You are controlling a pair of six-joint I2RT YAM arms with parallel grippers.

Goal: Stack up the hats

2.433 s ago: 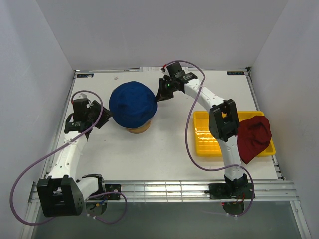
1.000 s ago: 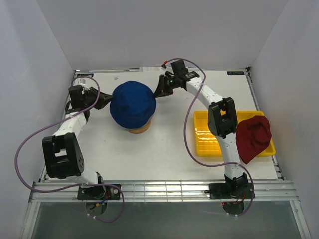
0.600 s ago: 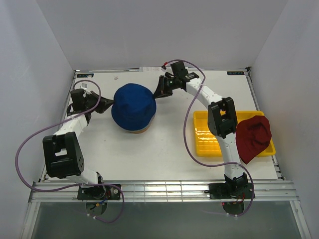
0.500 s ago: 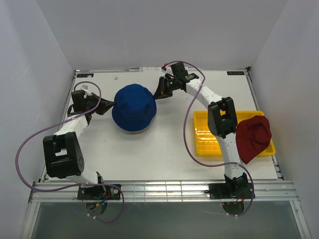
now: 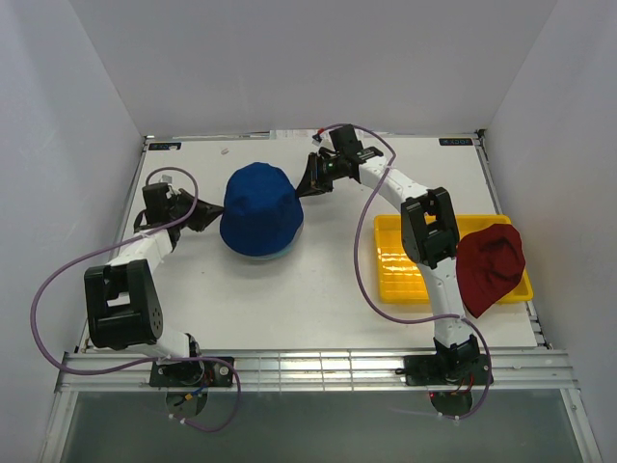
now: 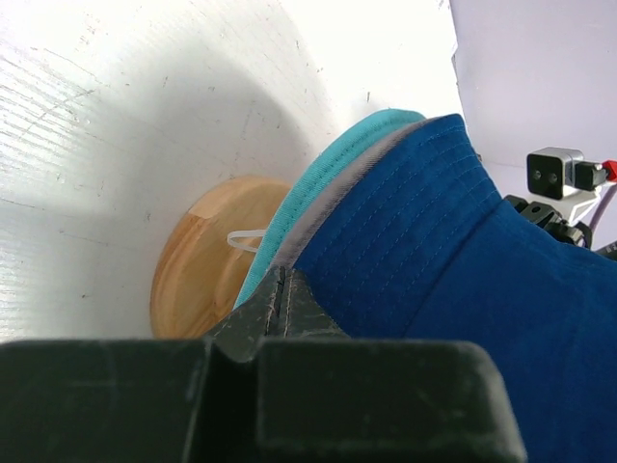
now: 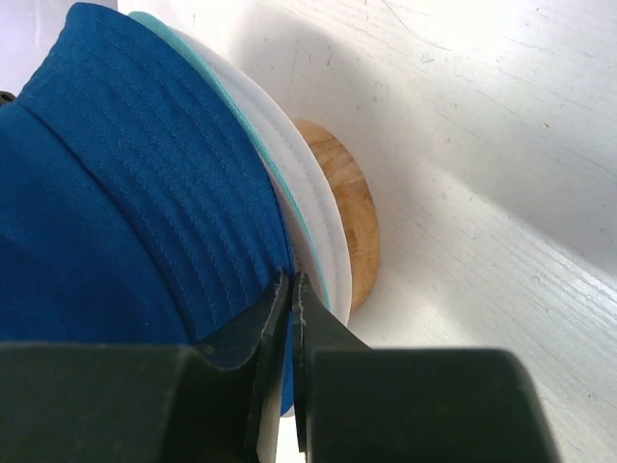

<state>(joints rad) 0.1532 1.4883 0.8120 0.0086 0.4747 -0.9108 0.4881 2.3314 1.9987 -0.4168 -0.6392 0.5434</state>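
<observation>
A royal blue hat (image 5: 260, 207) sits on top of a teal hat (image 6: 323, 169) and a grey hat (image 6: 339, 181), all stacked on a wooden stand (image 6: 198, 260). My left gripper (image 5: 207, 214) is at the blue hat's left brim, its jaws shut on the brim edge (image 6: 280, 278). From the far right side my right gripper (image 5: 310, 179) is shut on the blue brim (image 7: 289, 285), with blue fabric showing between its fingers. Beside it lie the pale grey brim (image 7: 318, 227) and the stand's base (image 7: 352, 217). A dark red hat (image 5: 490, 267) lies apart at the right.
A yellow plastic tray (image 5: 397, 265) sits at the right of the white table, with the dark red hat draped over its right edge. White walls enclose the table on three sides. The right arm's purple cable loops over the table's middle.
The blue hat has come down lower over the stack, hiding the wooden base in the top view. My left gripper moved in to the brim and shut. The right gripper stayed shut.
</observation>
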